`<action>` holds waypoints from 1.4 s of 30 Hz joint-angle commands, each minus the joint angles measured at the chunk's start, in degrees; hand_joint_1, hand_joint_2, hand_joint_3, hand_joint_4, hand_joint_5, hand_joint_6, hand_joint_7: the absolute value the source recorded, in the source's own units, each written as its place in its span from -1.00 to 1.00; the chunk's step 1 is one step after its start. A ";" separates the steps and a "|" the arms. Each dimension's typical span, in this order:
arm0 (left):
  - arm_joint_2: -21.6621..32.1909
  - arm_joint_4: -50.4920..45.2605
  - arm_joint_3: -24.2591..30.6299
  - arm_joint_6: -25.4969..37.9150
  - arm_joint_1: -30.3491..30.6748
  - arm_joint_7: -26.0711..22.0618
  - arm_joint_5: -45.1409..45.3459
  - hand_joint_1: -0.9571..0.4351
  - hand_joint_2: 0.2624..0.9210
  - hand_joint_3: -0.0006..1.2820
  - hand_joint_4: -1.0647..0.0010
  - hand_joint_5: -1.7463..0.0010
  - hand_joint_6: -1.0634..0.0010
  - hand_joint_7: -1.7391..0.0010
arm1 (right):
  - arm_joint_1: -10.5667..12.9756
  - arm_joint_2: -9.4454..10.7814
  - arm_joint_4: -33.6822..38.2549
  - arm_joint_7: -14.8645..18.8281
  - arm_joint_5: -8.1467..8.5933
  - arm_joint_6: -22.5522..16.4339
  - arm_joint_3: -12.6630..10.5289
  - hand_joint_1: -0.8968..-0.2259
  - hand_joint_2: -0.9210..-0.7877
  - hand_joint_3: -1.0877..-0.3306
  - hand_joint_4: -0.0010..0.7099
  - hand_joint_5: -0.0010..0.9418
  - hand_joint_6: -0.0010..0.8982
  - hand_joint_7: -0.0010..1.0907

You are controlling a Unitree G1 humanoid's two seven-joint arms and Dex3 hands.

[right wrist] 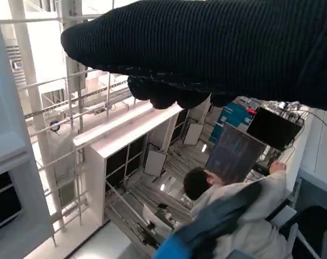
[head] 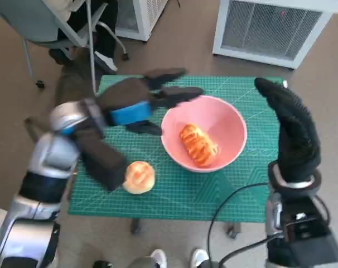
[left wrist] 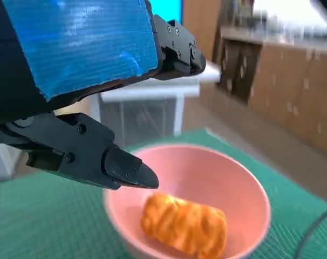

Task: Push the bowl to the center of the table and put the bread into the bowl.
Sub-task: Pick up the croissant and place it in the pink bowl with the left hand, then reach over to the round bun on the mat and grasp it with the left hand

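Bread [head: 198,144] lies inside the pink bowl [head: 227,120], which sits on the green mat [head: 180,195] a little right of the table's middle. A round bun [head: 138,177] rests on the mat near the front left, well apart from the bowl. The left hand [head: 136,105] hovers just left of the bowl's rim, its fingers [left wrist: 120,167] spread and holding nothing. The right hand [head: 291,125] is raised at the table's right edge, beside the bowl, fingers straight and empty. A person [right wrist: 233,216] sits at a screen in the right wrist view.
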 commanded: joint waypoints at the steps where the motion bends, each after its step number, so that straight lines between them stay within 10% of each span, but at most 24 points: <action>1: 4.10 -6.35 2.84 0.04 6.90 -1.83 -3.59 0.05 0.62 -1.00 0.12 0.92 -0.06 0.85 | 1.03 -0.06 -0.07 0.52 1.12 0.68 0.44 0.57 -1.00 0.51 0.23 -0.97 -0.82 0.44; 21: 10.42 -13.14 3.92 3.47 25.22 -6.69 -5.12 0.19 0.73 -0.98 0.12 0.99 -0.03 0.92 | -0.08 -0.71 0.63 2.75 4.17 1.77 1.55 0.57 -1.00 0.46 0.21 -0.98 -0.89 0.51; 42: 0.28 0.34 -6.70 4.26 21.27 3.25 11.27 0.19 0.76 -0.99 0.20 1.00 0.04 0.97 | -0.10 -1.02 0.38 4.85 5.14 2.96 1.18 0.60 -1.00 0.43 0.21 -0.98 -0.95 0.60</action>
